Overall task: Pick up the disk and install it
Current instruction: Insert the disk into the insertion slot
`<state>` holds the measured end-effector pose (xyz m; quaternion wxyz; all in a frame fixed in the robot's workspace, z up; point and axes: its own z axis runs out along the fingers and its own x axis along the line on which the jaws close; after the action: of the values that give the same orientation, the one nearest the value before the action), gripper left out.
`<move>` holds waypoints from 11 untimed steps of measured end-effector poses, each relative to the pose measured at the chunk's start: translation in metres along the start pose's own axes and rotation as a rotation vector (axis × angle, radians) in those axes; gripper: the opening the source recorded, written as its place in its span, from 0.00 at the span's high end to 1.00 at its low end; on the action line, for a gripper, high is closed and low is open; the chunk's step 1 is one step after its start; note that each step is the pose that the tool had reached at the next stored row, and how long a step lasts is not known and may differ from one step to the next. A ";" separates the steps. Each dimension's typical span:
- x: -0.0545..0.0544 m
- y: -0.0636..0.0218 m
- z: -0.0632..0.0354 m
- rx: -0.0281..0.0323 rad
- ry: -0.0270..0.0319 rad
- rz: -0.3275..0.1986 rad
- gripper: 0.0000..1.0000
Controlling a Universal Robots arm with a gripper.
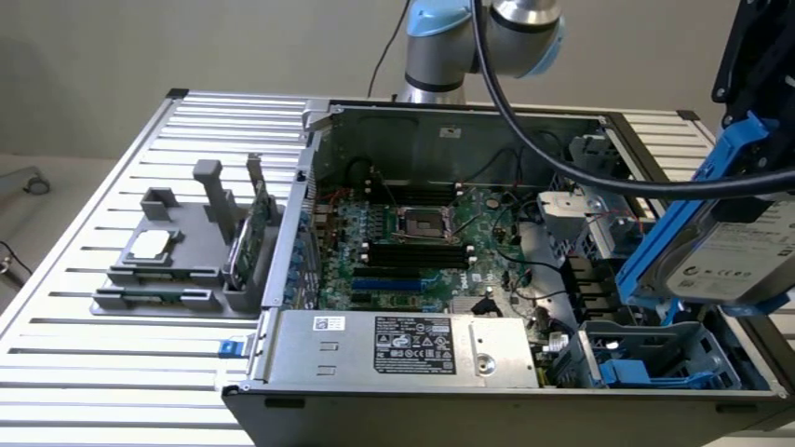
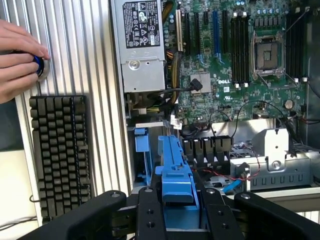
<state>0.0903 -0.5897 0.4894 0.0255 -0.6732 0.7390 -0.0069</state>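
Evidently the pincer [image 2: 182,217] clenches the disk [image 1: 733,256] on edge above the corner drive bay [image 1: 658,358] of the case [image 1: 372,414], seemingly for slotting in.

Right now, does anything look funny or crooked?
The disk hangs tilted in the air, pinched by the claw, above the open case at the exterior view's right. A hand rests on a blue knob near the keyboard. Nothing looks broken or spilled.

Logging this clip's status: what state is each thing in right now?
Disk: held up, tilted, not yet installed.
End effector: shut on the disk.
Computer case: open, insides exposed.
Chip: lying on the grey stand outside the case.
Hand: fingers on a blue button.
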 end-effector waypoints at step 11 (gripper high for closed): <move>0.003 0.0007 0.0201 -0.0008 -0.0016 -0.027 0.67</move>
<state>0.0903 -0.5919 0.4692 0.0258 -0.6831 0.7298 -0.0064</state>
